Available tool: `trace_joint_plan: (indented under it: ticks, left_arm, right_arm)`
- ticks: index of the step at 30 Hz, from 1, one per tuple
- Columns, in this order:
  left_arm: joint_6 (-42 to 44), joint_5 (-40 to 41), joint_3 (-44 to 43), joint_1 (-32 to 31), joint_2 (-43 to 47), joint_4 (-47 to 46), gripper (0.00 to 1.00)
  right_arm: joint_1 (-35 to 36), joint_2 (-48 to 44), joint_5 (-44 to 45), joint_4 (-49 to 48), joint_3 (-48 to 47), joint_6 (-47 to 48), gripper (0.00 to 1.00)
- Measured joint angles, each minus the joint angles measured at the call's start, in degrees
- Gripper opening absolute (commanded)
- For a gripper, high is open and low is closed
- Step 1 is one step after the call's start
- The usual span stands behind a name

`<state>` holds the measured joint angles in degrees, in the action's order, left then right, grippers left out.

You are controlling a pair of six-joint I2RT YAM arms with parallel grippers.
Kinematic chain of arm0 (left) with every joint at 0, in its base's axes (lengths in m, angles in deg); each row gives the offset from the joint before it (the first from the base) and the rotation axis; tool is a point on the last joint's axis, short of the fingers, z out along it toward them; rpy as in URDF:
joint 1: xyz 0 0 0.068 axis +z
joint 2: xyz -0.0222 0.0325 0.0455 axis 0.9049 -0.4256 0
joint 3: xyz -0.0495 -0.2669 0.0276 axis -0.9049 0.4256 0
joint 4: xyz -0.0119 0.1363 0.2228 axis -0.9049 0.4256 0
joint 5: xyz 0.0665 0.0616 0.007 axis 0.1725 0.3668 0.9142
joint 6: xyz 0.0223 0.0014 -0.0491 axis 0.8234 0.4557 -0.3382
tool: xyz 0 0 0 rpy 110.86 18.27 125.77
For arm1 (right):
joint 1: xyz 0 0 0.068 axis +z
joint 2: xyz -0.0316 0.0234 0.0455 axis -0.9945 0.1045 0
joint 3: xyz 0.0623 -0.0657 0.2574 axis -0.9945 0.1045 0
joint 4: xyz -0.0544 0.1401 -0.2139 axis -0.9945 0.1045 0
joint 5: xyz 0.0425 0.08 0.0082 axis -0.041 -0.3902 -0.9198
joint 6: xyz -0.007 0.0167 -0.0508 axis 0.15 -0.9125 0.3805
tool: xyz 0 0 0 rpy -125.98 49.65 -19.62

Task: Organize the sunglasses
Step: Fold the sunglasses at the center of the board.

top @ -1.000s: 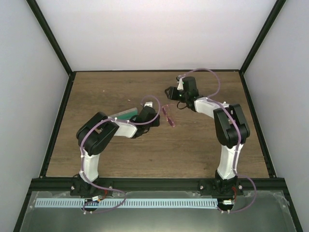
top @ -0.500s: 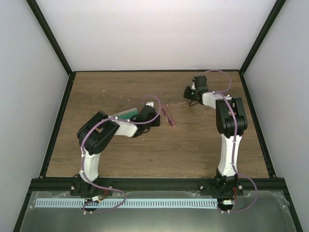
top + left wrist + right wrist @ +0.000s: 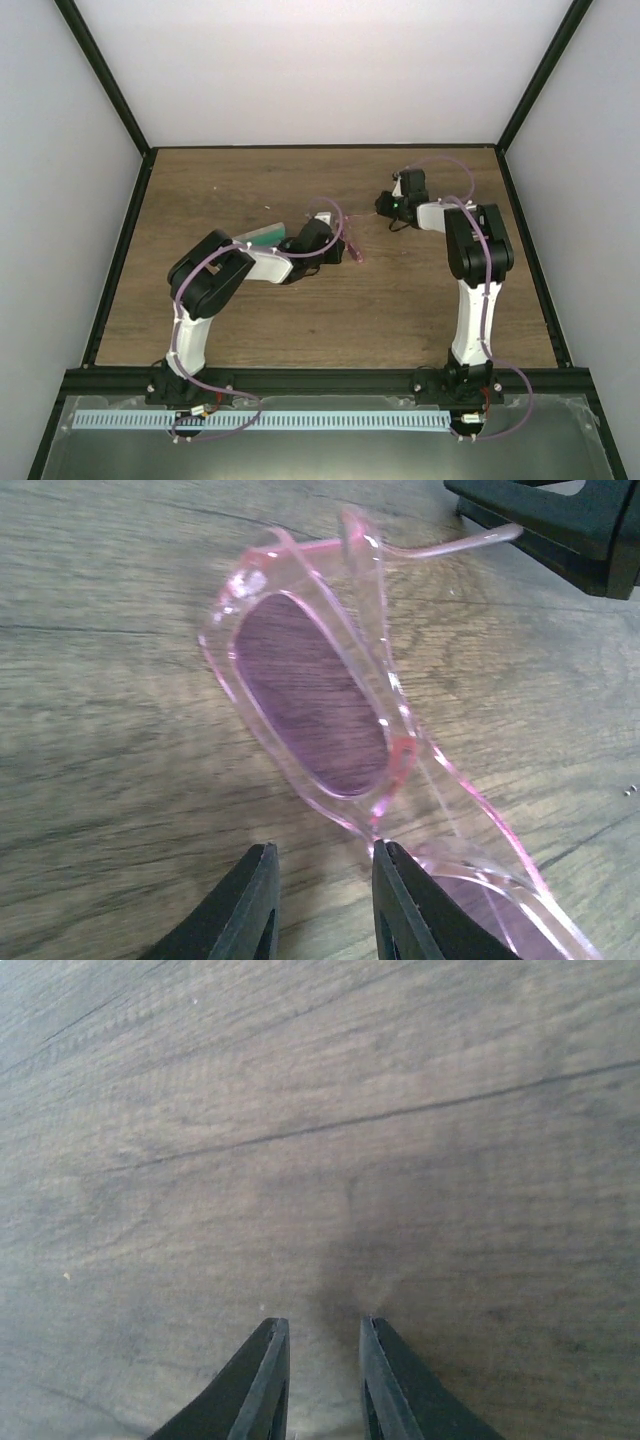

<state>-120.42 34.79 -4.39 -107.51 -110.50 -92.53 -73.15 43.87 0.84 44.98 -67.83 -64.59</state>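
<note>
My left gripper (image 3: pixel 325 855) is nearer: jaws narrowly parted, empty. Sunglasses (image 3: pixel 310 695) just ahead, bridge touching right-side finger, long axis slanting far-left to near-right. Right gripper (image 3: pixel 320 1328) well beyond: jaws narrowly parted, nothing between them, temple tip reaching it.

a brown wood-grain tabletop (image 3: pixel 330 310), matte, with thin dark lines running along the grain. the sunglasses (image 3: pixel 310 695) rest on it near the middle: a clear pink frame, darker tinted lenses, and one thin arm stretched out toward the right side. to their left a case (image 3: pixel 262 236) with green lining lies on the wood, only partly in view.
</note>
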Motion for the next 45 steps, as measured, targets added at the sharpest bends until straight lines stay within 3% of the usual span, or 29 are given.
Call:
trace_joint_plan:
  ticks: [34, 41, 45]
  left_arm:
    - [-1.4, 0.2, -1.1, -2.4, -0.7, 0.3, 0.28]
    - [-1.2, 1.0, -0.2, -2.6, -0.3, -0.4, 0.31]
    - [-1.1, 1.2, 5.3, -2.6, 3.8, -0.9, 0.34]
  right_arm:
    - [7.0, -13.8, 2.1, -9.8, 22.3, -2.1, 0.15]
    - [8.3, -18.0, 2.1, -8.3, 26.9, -2.2, 0.27]
    - [8.5, -19.4, 2.5, -7.3, 27.7, -2.3, 0.32]
